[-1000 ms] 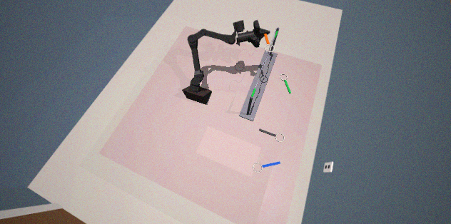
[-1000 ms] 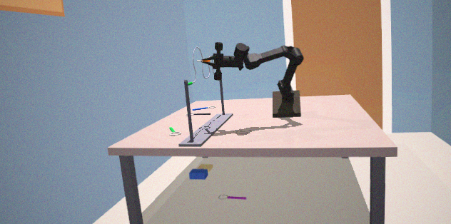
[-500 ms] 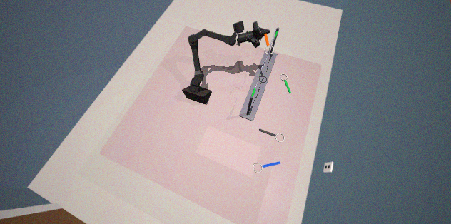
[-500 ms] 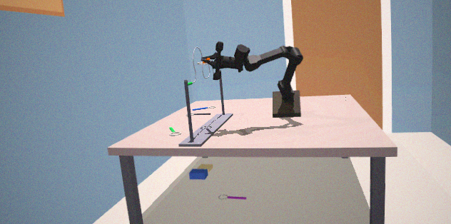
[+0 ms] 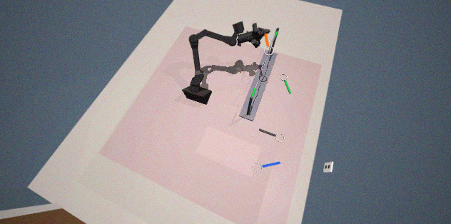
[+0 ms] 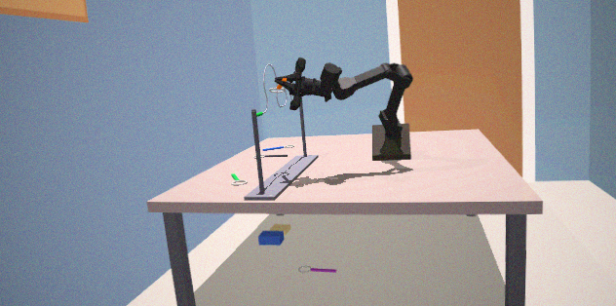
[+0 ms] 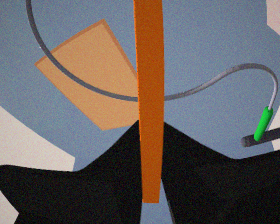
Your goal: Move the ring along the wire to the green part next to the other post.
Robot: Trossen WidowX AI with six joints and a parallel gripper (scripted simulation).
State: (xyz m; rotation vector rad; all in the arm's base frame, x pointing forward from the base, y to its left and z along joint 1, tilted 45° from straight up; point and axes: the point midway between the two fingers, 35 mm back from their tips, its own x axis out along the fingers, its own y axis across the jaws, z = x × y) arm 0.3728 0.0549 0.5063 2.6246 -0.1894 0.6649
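Observation:
My gripper point(image 5: 267, 31) point(image 6: 277, 79) point(image 7: 148, 126) is shut on the orange handle point(image 5: 266, 40) point(image 7: 150, 60). The ring point(image 5: 264, 51) point(image 6: 271, 90) is held high above the grey base, beyond the fingertips and out of the wrist view. It lies nearly flat at the curved grey wire point(image 6: 264, 82) point(image 7: 220, 79); whether the wire touches it cannot be told. One green part point(image 5: 276, 34) point(image 6: 259, 114) point(image 7: 263, 123) is at the post point(image 6: 257, 154) on the far side in the top view. The other green part point(image 5: 253, 93) is by the second post point(image 5: 249, 106) point(image 6: 303, 130).
The posts stand on a long grey base point(image 5: 246, 116) point(image 6: 312, 159). Beyond it on the table lie a ring tool with a green handle point(image 5: 287, 86) point(image 6: 235, 176), one with a black handle point(image 5: 267, 133) and one with a blue handle point(image 5: 271, 165) point(image 6: 274, 148).

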